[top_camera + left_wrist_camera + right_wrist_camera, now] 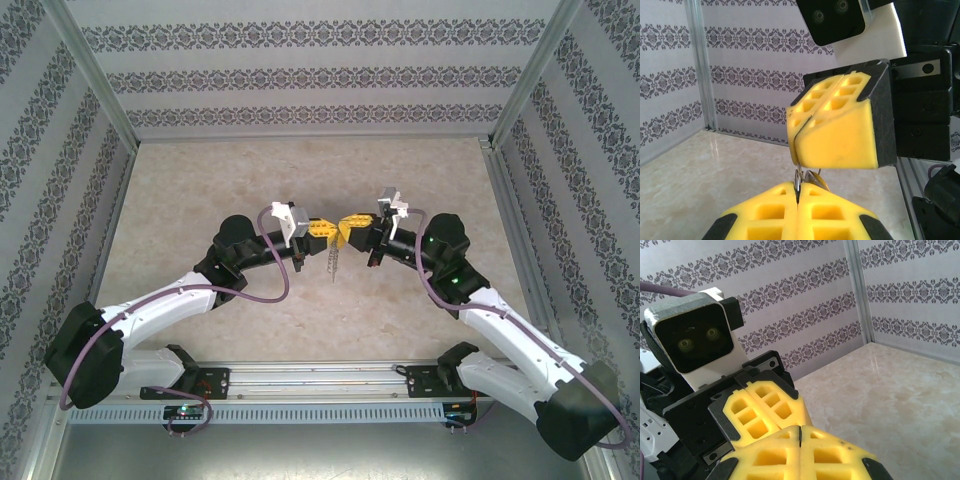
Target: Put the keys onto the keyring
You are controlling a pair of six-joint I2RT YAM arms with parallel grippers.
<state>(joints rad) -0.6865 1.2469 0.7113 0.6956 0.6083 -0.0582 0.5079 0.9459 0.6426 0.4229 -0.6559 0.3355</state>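
Observation:
Above the middle of the table my left gripper [325, 229] and right gripper [350, 230] meet tip to tip, both shut. Beneath them hangs the keyring [333, 262], a thin strand with tiny pale bits. In the left wrist view, silvery loops of the keyring [801, 176] rise out of the seam of my left gripper [797, 186] and run up into the seam of the right gripper [796, 150]. The right wrist view has the right gripper [800, 428] pressed against the left gripper [779, 426], with a dark sliver in its seam. The keys are hidden.
The pale marble tabletop [300, 170] is walled by patterned panels with metal posts [100, 90] at the corners. A metal rail [320, 385] runs along the near edge between the arm bases. Purple cables [285, 280] loop off both arms.

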